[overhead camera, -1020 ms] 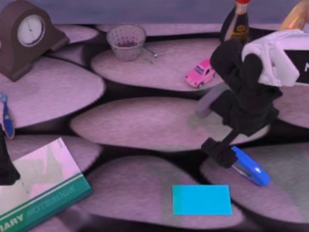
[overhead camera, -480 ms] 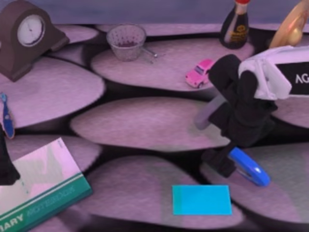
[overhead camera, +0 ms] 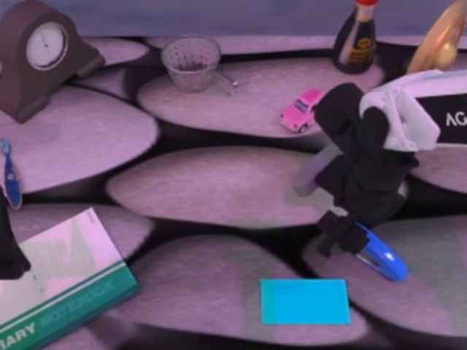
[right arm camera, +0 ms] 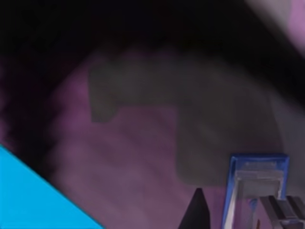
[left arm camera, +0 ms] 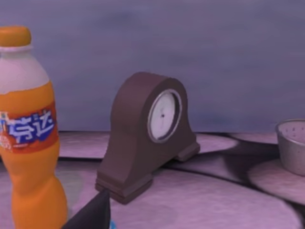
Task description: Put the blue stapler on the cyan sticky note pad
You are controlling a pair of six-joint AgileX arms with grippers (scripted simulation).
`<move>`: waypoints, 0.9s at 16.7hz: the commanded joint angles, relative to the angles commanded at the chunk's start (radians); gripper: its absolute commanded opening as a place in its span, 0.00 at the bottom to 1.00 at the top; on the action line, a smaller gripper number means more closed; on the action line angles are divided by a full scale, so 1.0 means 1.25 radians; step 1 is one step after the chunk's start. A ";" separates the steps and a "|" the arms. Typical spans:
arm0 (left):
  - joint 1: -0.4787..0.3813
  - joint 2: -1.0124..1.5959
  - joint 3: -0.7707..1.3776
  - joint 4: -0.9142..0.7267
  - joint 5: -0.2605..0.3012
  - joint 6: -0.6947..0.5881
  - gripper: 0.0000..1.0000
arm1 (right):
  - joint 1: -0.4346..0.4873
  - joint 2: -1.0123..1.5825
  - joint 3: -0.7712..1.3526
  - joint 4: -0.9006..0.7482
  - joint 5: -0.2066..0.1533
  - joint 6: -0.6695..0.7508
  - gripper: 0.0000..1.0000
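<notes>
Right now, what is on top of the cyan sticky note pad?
Nothing: the cyan sticky note pad is bare. The blue stapler lies apart on the table, its far end covered by the right gripper.

Blue stapler's (overhead camera: 381, 257) upper end behind the right end effector (overhead camera: 340, 235); notebook (overhead camera: 58, 284) cropped at the left edge.

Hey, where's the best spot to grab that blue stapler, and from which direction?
Grip the blue stapler across its narrow width near the rear end, coming straight down from above. It lies flat and elongated, angled toward the table's right, so its long sides offer parallel faces. The right tool is already at that end, just beyond the cyan sticky note pad.
</notes>
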 joint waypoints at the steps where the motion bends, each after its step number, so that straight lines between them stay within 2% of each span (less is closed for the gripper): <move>1: 0.000 0.000 0.000 0.000 0.000 0.000 1.00 | 0.000 0.000 0.000 0.000 0.000 0.000 0.17; 3: 0.000 0.000 0.000 0.000 0.000 0.000 1.00 | 0.000 0.000 0.000 0.000 0.000 0.000 0.02; 4: 0.000 0.000 0.000 0.000 0.000 0.000 1.00 | 0.000 0.000 0.000 0.000 0.000 0.000 0.00; 15: 0.000 0.000 0.000 0.000 0.000 0.000 1.00 | -0.001 -0.011 0.027 -0.033 0.000 0.000 0.00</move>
